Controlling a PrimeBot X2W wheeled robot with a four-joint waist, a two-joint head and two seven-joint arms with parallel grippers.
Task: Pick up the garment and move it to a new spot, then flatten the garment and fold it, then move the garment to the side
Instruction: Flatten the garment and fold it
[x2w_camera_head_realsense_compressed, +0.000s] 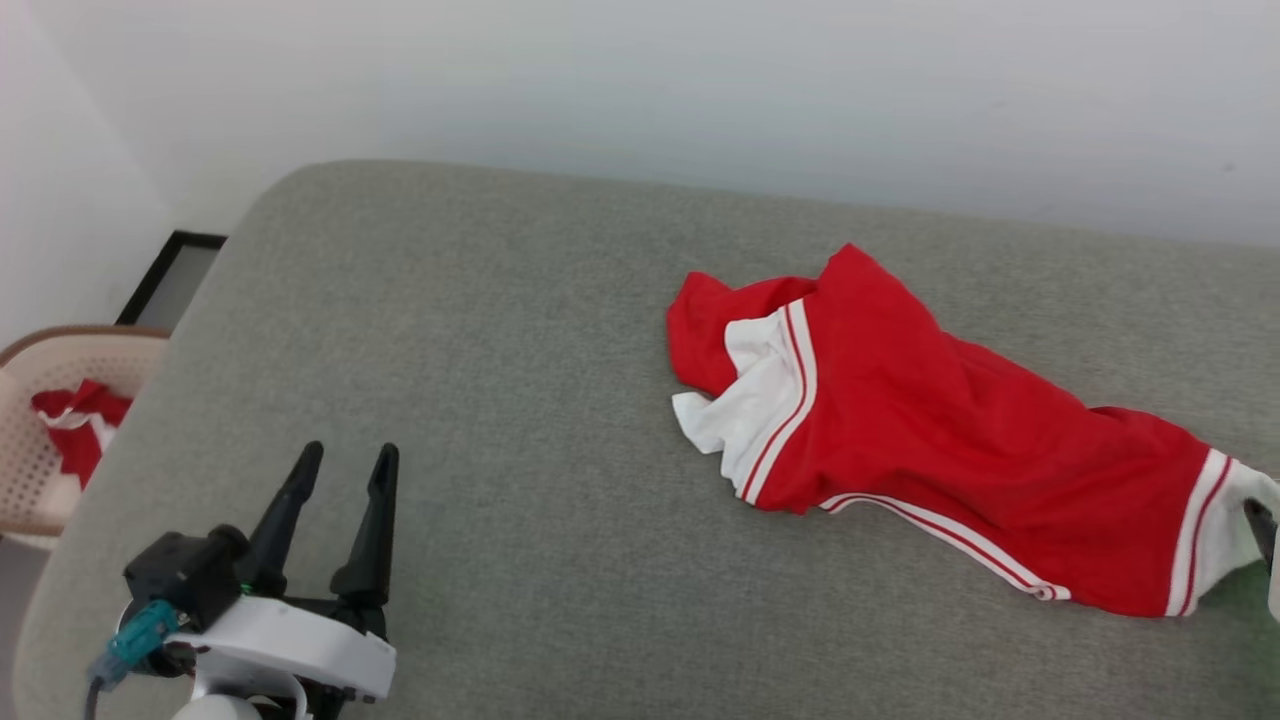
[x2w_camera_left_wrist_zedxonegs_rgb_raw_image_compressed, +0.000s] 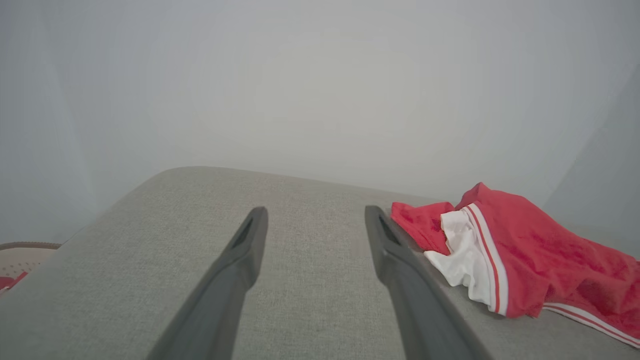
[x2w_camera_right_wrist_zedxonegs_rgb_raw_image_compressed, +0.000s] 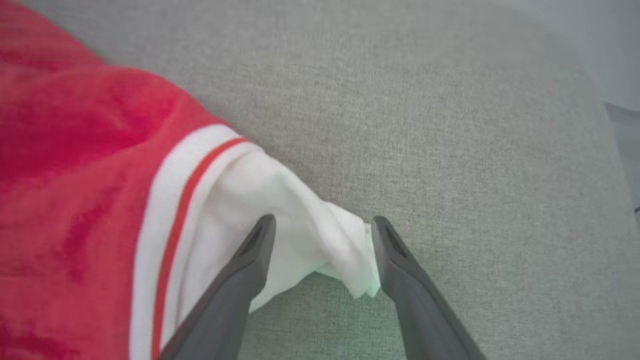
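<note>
Grey cushion (x2w_camera_head_realsense_compressed: 480, 330) is what we work on, and the red shirt (x2w_camera_head_realsense_compressed: 930, 420) lies on it toward our right side, crumpled and pulled out long. It has white sleeves and red and white stripes along its edges. One white sleeve (x2w_camera_head_realsense_compressed: 750, 400) is bunched up at the end nearer the middle of the cushion. The other end reaches the right edge of the head view.

From the head we see most of the shirt at once. The left wrist view shows the shirt (x2w_camera_left_wrist_zedxonegs_rgb_raw_image_compressed: 540, 270) from low down, off to the right of our left claw (x2w_camera_left_wrist_zedxonegs_rgb_raw_image_compressed: 315, 212). The right wrist view is very close. There the shirt (x2w_camera_right_wrist_zedxonegs_rgb_raw_image_compressed: 75, 175) is a big red blur, and we can see the folds in the tip of the other white sleeve (x2w_camera_right_wrist_zedxonegs_rgb_raw_image_compressed: 280, 200), with a faint green glow on the cushion (x2w_camera_right_wrist_zedxonegs_rgb_raw_image_compressed: 450, 150) below it.

A pale wall (x2w_camera_head_realsense_compressed: 700, 80) stands behind the cushion. Off its left side sits a tan basket (x2w_camera_head_realsense_compressed: 30, 480) with a red and white cloth (x2w_camera_head_realsense_compressed: 80, 425) in it.

Our left claw (x2w_camera_head_realsense_compressed: 350, 452) is spread wide above bare cushion, well apart from the shirt, and holds nothing. Our right claw (x2w_camera_right_wrist_zedxonegs_rgb_raw_image_compressed: 324, 222) is spread wide too. The sleeve tip lies between its two fingers and looks to touch the one on that view's right, but they are not pinching it.
</note>
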